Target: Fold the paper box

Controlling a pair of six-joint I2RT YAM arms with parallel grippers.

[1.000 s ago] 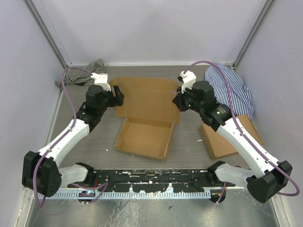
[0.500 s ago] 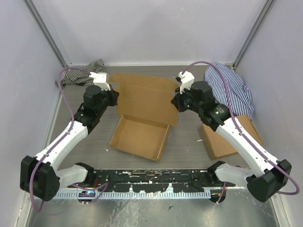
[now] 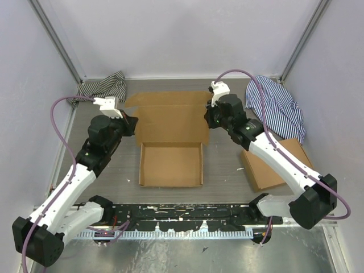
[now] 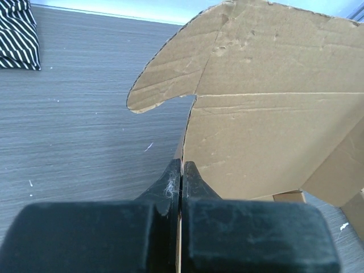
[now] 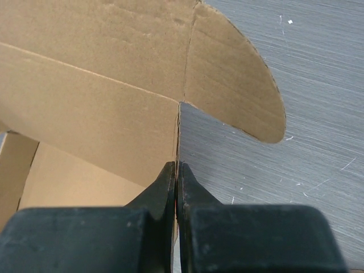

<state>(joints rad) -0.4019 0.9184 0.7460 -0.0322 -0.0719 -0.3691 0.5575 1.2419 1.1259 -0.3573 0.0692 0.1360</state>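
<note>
2 claws grip the paper box (image 3: pixel 170 122) at once. The left gripper (image 3: pixel 131 123) is clenched on the lid's left edge, and the right gripper (image 3: pixel 208 119) is clenched on its right edge. The box sits in the middle of the table (image 3: pixel 224 170), tray toward the arms, lid lifted behind it. The lid's long axis runs straight between both claws, and neither arm looks nearer. I'd guess both grippers let go of the lid next.

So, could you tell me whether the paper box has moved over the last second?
Yes: the paper box has turned from skewed to square with the black rail along the near edge.
</note>
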